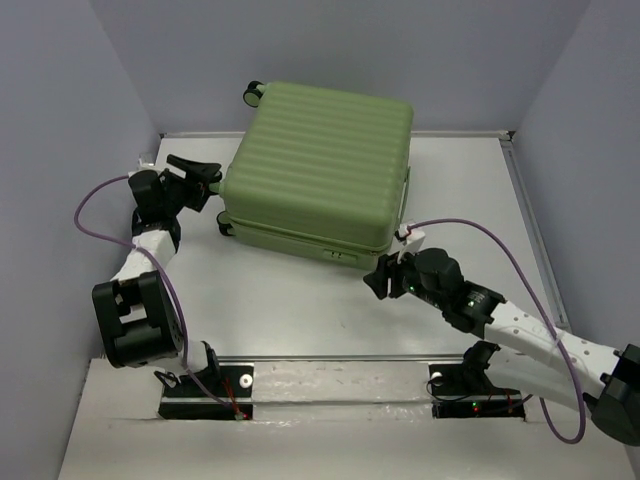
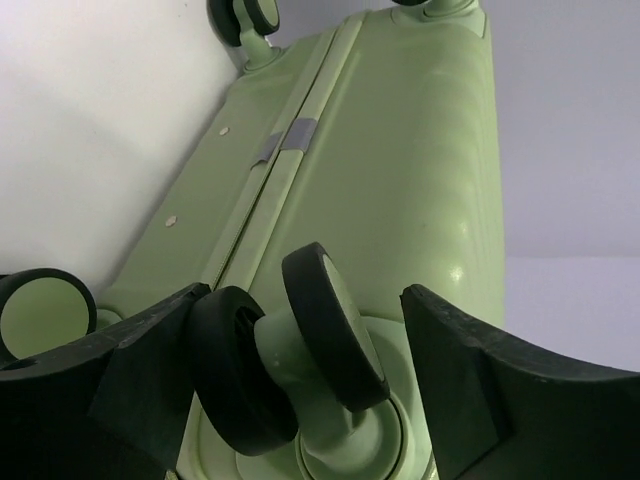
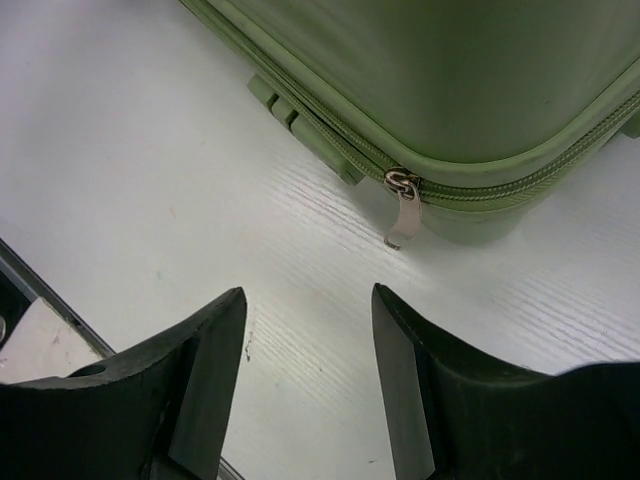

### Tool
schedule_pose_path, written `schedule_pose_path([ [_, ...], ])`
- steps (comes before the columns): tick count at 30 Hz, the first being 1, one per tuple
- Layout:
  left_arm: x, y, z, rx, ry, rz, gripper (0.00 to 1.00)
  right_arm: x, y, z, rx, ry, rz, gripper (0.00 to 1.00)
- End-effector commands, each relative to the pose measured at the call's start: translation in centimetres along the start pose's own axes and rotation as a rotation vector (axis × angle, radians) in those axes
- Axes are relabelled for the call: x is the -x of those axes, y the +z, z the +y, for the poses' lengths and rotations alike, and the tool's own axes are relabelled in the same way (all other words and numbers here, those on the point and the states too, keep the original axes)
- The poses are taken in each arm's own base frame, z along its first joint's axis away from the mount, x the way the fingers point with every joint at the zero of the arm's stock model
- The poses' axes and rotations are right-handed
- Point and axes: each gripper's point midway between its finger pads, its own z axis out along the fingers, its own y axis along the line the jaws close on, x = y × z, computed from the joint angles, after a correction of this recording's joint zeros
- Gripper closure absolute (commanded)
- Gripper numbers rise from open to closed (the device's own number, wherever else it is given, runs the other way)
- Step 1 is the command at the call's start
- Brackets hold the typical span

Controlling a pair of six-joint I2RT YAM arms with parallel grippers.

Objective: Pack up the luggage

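The luggage [image 1: 320, 160] is a big light-green ribbed suitcase lying flat and closed at the back middle of the table. My left gripper [image 1: 212, 181] is at its left side. In the left wrist view the left gripper [image 2: 305, 295] stands open around a black-and-green caster wheel [image 2: 325, 320]. Its left finger [image 2: 150, 370] rests against the wheel, while the right finger [image 2: 470, 370] stands apart from it. My right gripper [image 1: 378, 277] hovers at the suitcase's front right corner. Seen from the right wrist, the right gripper [image 3: 308, 295] is open and empty, with the metal zipper pull [image 3: 405, 215] just ahead of it.
Grey walls close in the table [image 1: 280, 300] on the left, back and right. A metal rail [image 1: 330, 358] runs along the near edge. Two more caster wheels [image 2: 40, 310] [image 2: 245, 15] show on the suitcase's wheel end. Purple cables loop from both arms.
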Motion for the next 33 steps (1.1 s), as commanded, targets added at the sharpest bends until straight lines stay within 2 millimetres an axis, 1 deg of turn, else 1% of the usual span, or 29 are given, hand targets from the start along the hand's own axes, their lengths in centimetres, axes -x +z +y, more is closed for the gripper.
schedule_pose_path([
  [1, 0.9, -0.4, -3.2, -0.12, 0.025, -0.027, 0.23, 0.3, 0.8, 0.4, 0.015, -0.002, -0.014, 0.41],
  [3, 1.1, -0.4, -3.3, -0.13, 0.014, -0.036, 0.32, 0.5, 1.0, 0.3, 0.008, 0.007, -0.025, 0.41],
  [4, 1.1, -0.3, -3.3, -0.132, 0.011, -0.039, 0.4, 0.7, 1.1, 0.3, 0.008, 0.014, -0.035, 0.41],
  [7, 1.3, -0.2, -3.6, -0.145, 0.007, -0.048, 0.51, 0.6, 1.3, -0.2, -0.023, 0.032, -0.041, 0.4],
  [8, 1.4, -0.2, -3.7, -0.15, 0.008, -0.048, 0.63, 0.5, 1.4, -0.7, -0.051, 0.042, -0.046, 0.36],
  [9, 1.4, -0.2, -3.8, -0.156, 0.011, -0.048, 0.71, 0.5, 1.4, -1.0, -0.067, 0.047, -0.052, 0.33],
  [10, 1.3, -0.2, -3.7, -0.157, 0.01, -0.045, 0.83, 0.4, 1.5, -1.3, -0.082, 0.048, -0.052, 0.31],
  [11, 1.3, -0.2, -3.8, -0.164, 0.013, -0.048, 0.89, 0.7, 1.5, -1.8, -0.108, 0.049, -0.069, 0.31],
  [12, 1.2, -0.2, -3.5, -0.16, 0.017, -0.047, 0.94, 0.9, 1.6, -2.0, -0.119, 0.05, -0.082, 0.31],
  [15, 0.8, -0.5, -3.5, -0.173, 0.022, -0.041, 0.94, 1.4, 2.3, -2.7, -0.175, 0.067, -0.096, 0.33],
  [17, 0.7, -0.9, -4.1, -0.19, 0.035, -0.045, 0.94, 1.7, 2.5, -3.5, -0.23, 0.09, -0.112, 0.36],
  [19, 0.5, -1.2, -4.5, -0.201, 0.049, -0.043, 0.94, 2.1, 2.7, -3.6, -0.239, 0.097, -0.13, 0.36],
  [20, 0.4, -1.4, -4.9, -0.211, 0.055, -0.039, 0.94, 2.3, 3.1, -4.0, -0.251, 0.1, -0.145, 0.36],
  [21, 0.3, -1.4, -4.9, -0.211, 0.054, -0.037, 0.94, 2.2, 3.3, -4.1, -0.256, 0.1, -0.146, 0.36],
  [22, 0.2, -1.5, -5.3, -0.22, 0.058, -0.036, 0.94, 2.1, 3.6, -4.5, -0.267, 0.105, -0.144, 0.36],
  [23, 0.2, -1.6, -5.4, -0.223, 0.061, -0.035, 0.94, 2.3, 3.9, -4.5, -0.271, 0.111, -0.155, 0.36],
  [24, 0.1, -1.7, -5.5, -0.225, 0.062, -0.033, 0.94, 1.9, 4.3, -4.8, -0.279, 0.109, -0.149, 0.37],
  [25, 0.0, -1.8, -5.8, -0.232, 0.069, -0.033, 0.94, 1.9, 4.4, -4.7, -0.276, 0.11, -0.16, 0.39],
  [26, 0.0, -1.9, -5.8, -0.231, 0.075, -0.033, 0.94, 2.8, 4.6, -4.4, -0.248, 0.119, -0.197, 0.41],
  [27, -0.1, -2.0, -5.8, -0.23, 0.077, -0.033, 0.94, 3.0, 4.7, -4.2, -0.233, 0.119, -0.208, 0.44],
  [28, -0.4, -2.1, -5.5, -0.224, 0.077, -0.03, 0.94, 3.1, 4.8, -4.1, -0.226, 0.121, -0.217, 0.5],
  [29, -0.5, -2.2, -5.6, -0.223, 0.079, -0.032, 0.94, 3.4, 5.0, -4.0, -0.223, 0.121, -0.227, 0.54],
  [30, -0.9, -2.3, -5.1, -0.213, 0.08, -0.029, 0.94, 3.6, 5.1, -4.1, -0.228, 0.119, -0.235, 0.58],
  [31, -1.0, -2.5, -5.2, -0.217, 0.082, -0.031, 0.94, 3.8, 5.2, -4.1, -0.232, 0.118, -0.242, 0.7],
  [33, -1.7, -2.7, -4.6, -0.204, 0.085, -0.023, 0.94, 4.4, 5.3, -4.0, -0.224, 0.116, -0.276, 0.82],
])
